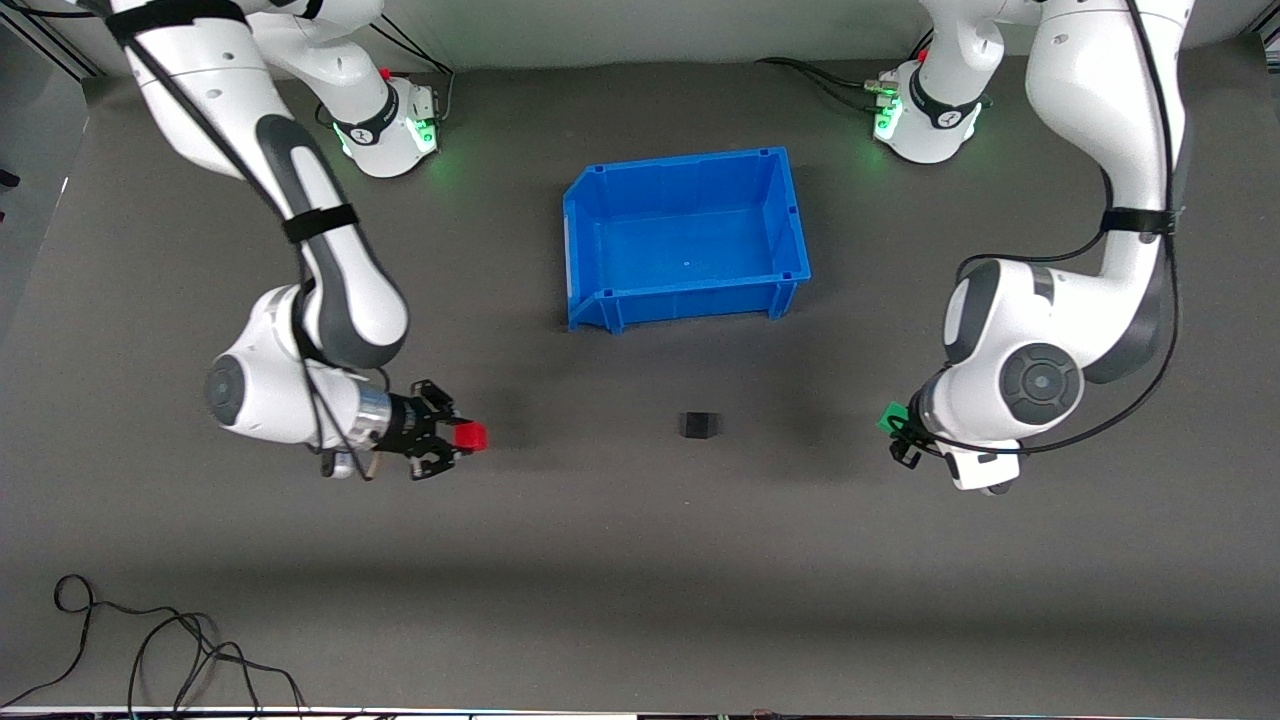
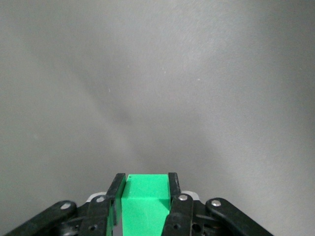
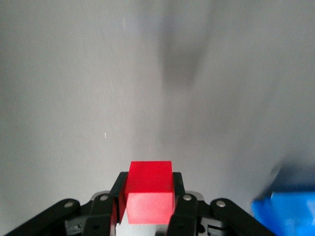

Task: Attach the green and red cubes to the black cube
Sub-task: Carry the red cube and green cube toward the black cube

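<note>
The black cube point(image 1: 699, 425) sits alone on the dark table, nearer the front camera than the blue bin. My right gripper point(image 1: 462, 441) is shut on the red cube point(image 1: 468, 436), held above the table toward the right arm's end; in the right wrist view the red cube point(image 3: 149, 192) sits clamped between both fingers. My left gripper point(image 1: 897, 428) is shut on the green cube point(image 1: 891, 417), held above the table toward the left arm's end; the left wrist view shows the green cube point(image 2: 145, 202) gripped between both fingers. The two grippers point mostly down at the table on either side of the black cube.
An empty blue bin point(image 1: 590, 225) stands mid-table between the arm bases; its corner point(image 3: 285, 211) shows in the right wrist view. A loose black cable point(image 1: 150, 650) lies near the table's front edge at the right arm's end.
</note>
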### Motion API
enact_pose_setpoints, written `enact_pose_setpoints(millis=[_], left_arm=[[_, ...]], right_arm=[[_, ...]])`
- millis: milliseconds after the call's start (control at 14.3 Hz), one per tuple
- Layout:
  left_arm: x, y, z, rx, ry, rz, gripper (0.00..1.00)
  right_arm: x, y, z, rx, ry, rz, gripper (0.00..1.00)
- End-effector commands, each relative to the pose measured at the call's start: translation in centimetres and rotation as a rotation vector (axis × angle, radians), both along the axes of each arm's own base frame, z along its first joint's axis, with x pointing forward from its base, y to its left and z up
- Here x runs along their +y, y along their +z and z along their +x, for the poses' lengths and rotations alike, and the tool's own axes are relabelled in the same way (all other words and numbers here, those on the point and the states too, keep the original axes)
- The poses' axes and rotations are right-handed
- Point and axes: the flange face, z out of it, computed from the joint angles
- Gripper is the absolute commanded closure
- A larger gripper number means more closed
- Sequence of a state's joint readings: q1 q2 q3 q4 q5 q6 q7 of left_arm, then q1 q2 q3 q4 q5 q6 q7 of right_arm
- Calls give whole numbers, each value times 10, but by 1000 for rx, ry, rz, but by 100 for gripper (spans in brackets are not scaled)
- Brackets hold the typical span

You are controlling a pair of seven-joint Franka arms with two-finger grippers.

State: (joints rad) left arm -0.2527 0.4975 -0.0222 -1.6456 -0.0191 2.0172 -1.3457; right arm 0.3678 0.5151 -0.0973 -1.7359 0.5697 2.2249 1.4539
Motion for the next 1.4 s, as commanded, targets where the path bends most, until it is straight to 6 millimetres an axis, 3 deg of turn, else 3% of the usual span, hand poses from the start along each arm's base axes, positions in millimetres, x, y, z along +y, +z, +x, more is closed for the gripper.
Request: enact_pose_setpoints(millis=[0, 280, 560, 700, 910, 1050, 1330], left_arm=[[-35, -28, -8, -30, 183, 12, 100], [-90, -76, -26, -93, 390, 4, 100], [-127, -91, -36, -94, 494, -58, 100], [-133, -93, -38, -73, 536, -102, 100], [-165, -110, -56, -58, 554, -105, 100], [-177, -115, -59, -102, 578, -134, 100], [-192, -117, -64, -119, 572, -152, 100]], right_arm=[[55, 3, -1, -18, -80, -2, 72], [139, -11, -14, -45, -154, -5, 74], [195, -32, -19, -53, -184, 2, 76], [222, -45, -26, -68, -201, 4, 76], [245, -65, -35, -82, -194, 2, 76], [257, -78, -43, -91, -196, -4, 76], [259, -94, -46, -103, -193, -20, 76]])
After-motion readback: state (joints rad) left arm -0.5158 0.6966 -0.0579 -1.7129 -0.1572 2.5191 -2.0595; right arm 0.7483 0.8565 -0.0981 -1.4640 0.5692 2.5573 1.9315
